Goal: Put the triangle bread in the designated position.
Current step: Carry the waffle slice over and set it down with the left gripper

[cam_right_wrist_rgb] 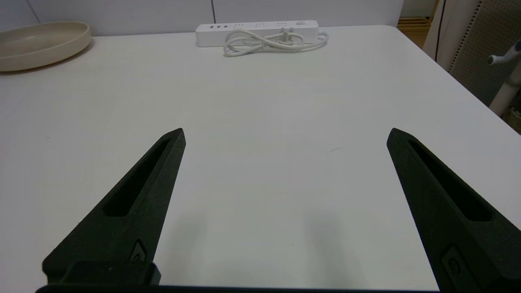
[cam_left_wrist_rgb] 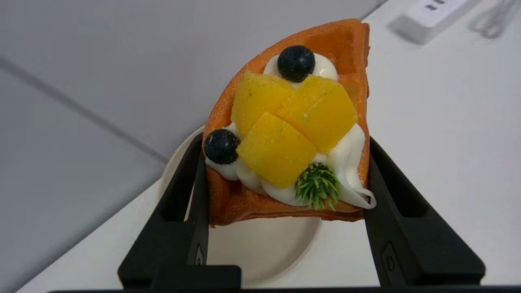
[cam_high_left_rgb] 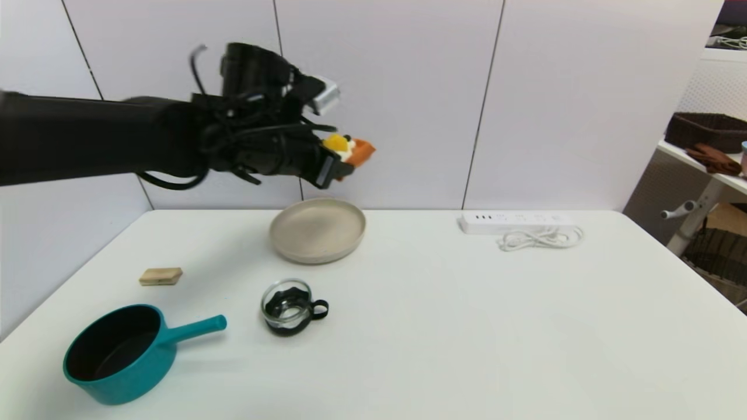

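Two black fingers of the left gripper pinch the triangle bread by its sides, holding it in the air above the beige plate near the table's far edge. No readable writing shows on the bread or on the white power strip. Spread wide, the right gripper hangs low over bare tabletop.

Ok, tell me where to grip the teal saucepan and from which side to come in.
Grip the teal saucepan by its straight handle, which sticks out level from the rim toward the glass cup. It looks narrow enough for the fingers to span. Come down from above, fingers closing across its width near the middle; the round bowl probably is too wide to pinch securely.
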